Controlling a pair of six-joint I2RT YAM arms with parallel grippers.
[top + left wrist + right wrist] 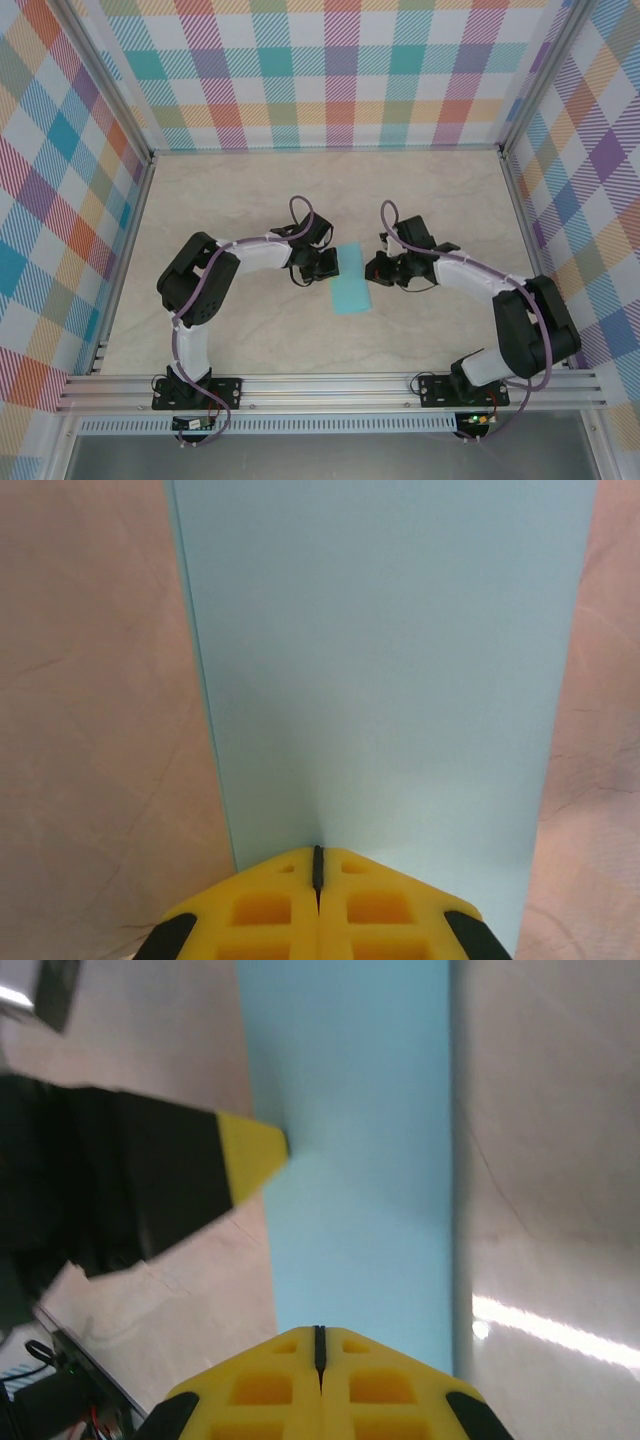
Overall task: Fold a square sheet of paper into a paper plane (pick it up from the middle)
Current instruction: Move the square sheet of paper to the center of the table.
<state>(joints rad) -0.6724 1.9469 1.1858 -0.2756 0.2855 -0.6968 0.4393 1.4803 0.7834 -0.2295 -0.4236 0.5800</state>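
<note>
Left gripper (328,266) and right gripper (372,268), jaws pressed together, touch opposite edges of the square sheet of paper (351,292) lying flat between them, seemingly halved; likely creasing, so next needs a firm stroke along the fold.

— The sheet of paper (351,290): what finish?
— Thin turquoise paper, matt and smooth, with no print or shine.
— And the table (250,200) under it?
— Pale and marbled, smooth, faintly glossy. In the right wrist view a bright streak of glare lies on it at 4 o'clock.
— The grippers?
— The left gripper (318,855) and the right gripper (319,1332) are matt yellow plastic, moulded with square pockets, with black plastic behind.
— The frame (330,385) at 6 o'clock from above?
— Ribbed bare metal with a dull silver sheen. The arm shells (265,255) are smooth white plastic. The walls (340,70) at 12 o'clock carry a matt check print; cloth or board, I cannot tell.
</note>
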